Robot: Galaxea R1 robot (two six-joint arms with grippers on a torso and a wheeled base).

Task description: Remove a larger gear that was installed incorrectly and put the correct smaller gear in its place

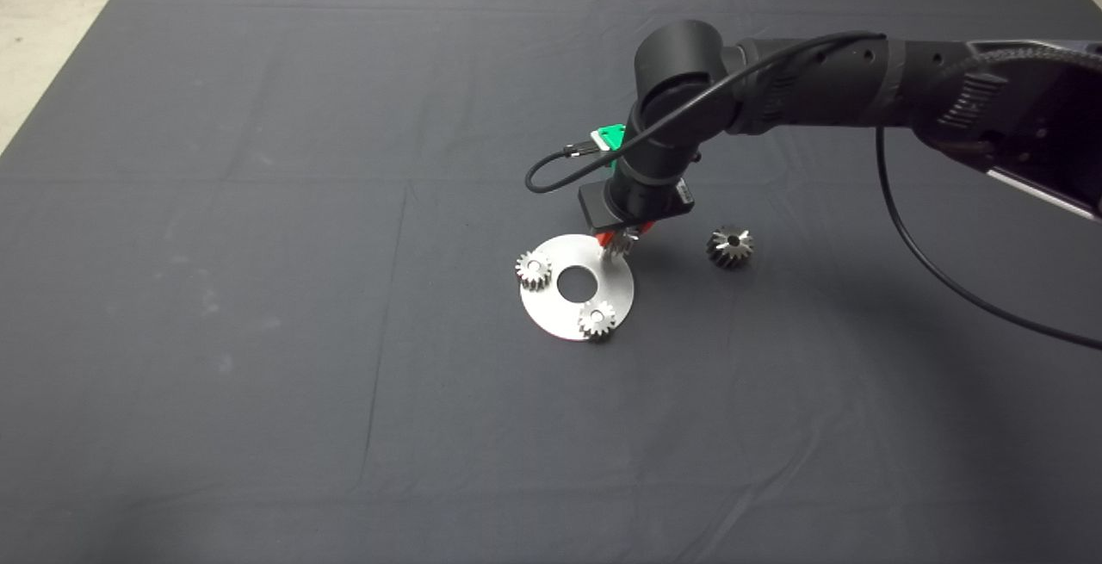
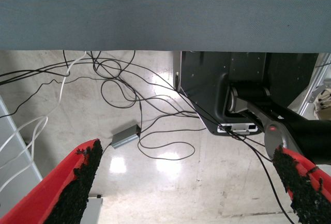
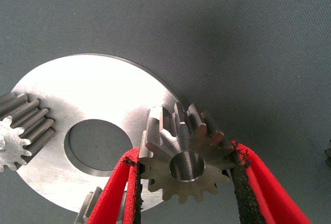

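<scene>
Gears were the business here: the smaller gear (image 3: 187, 167) sat pinched between the two pads of the right tool (image 3: 187, 182), held over the rim of the round steel plate (image 1: 564, 323) on the dark mat (image 1: 258, 288) covering the counter. Two more small gears (image 1: 533, 270) (image 1: 596, 320) already stood on that plate, near its edge. The larger gear (image 1: 730, 246) lay on the mat well off to the side, clear of the plate.

The left tool (image 2: 186, 182) hung idle beyond the mat's edge, its pads wide apart, with floor cables showing between them.

The risk was in the seating. The peg on the rim was partly hidden by the held gear, so whether its bore was lined up could not be told. Released off-centre, it would likely land tilted or slide off the rim onto the mat. The grip caught only the tooth tips, which might let the gear twist. Pressing down misaligned could shove the plate and disturb the two seated gears.
</scene>
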